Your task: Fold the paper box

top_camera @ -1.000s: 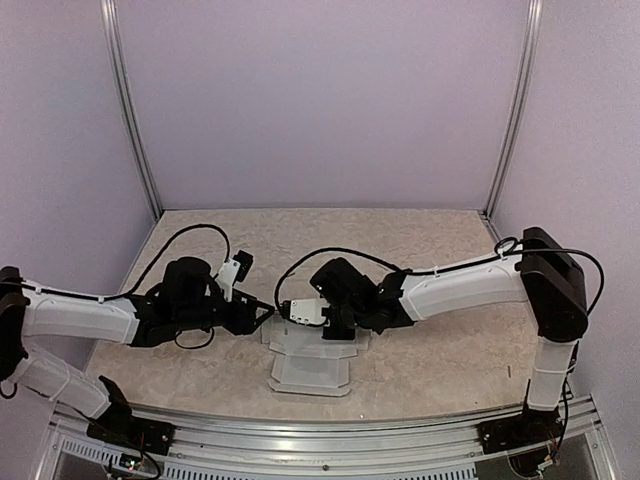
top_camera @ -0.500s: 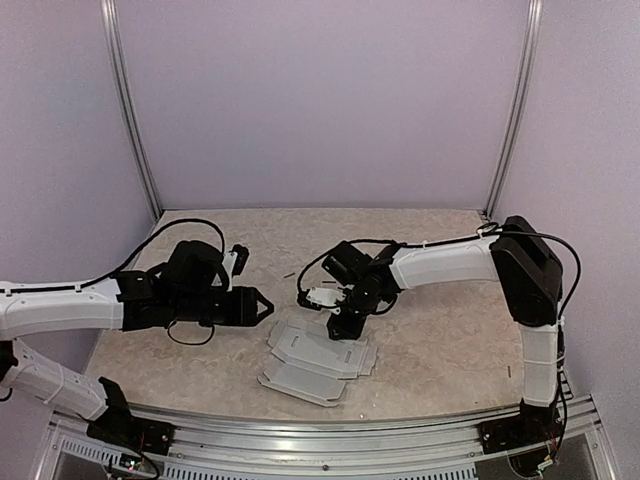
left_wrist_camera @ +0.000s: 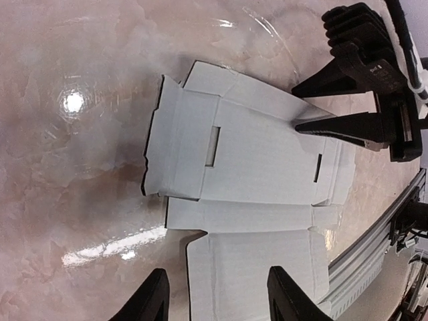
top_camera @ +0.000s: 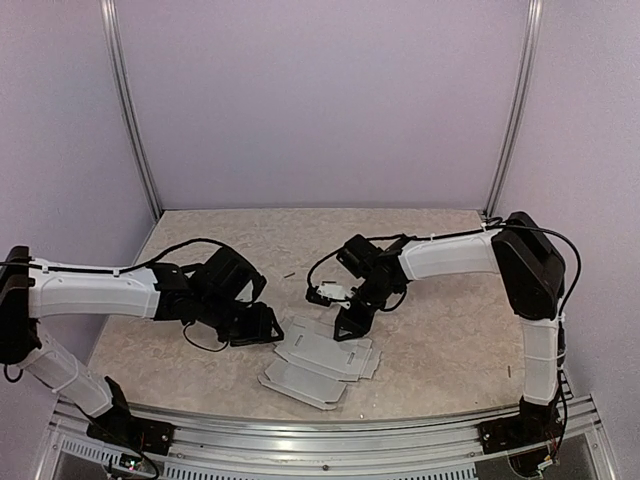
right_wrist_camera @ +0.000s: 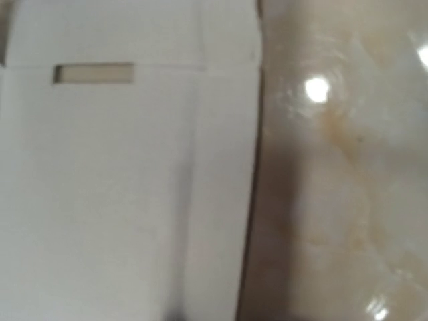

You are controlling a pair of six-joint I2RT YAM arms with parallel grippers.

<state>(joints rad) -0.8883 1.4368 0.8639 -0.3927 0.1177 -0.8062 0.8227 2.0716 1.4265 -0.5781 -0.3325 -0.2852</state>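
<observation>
Paper box (top_camera: 318, 362) lies flat, unfolded, on the table (top_camera: 440, 350). I see my left gripper (left_wrist_camera: 221, 294) half open above it, my right gripper (left_wrist_camera: 296, 108) partly open at its edge.

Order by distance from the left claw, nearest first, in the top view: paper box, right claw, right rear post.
1. paper box, just beside the left claw, on its right.
2. right claw, across the box.
3. right rear post, far back corner.

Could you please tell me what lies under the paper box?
Only the marbled table shows, around the flat paper box and through its slot; anything beneath the card itself is covered.
</observation>
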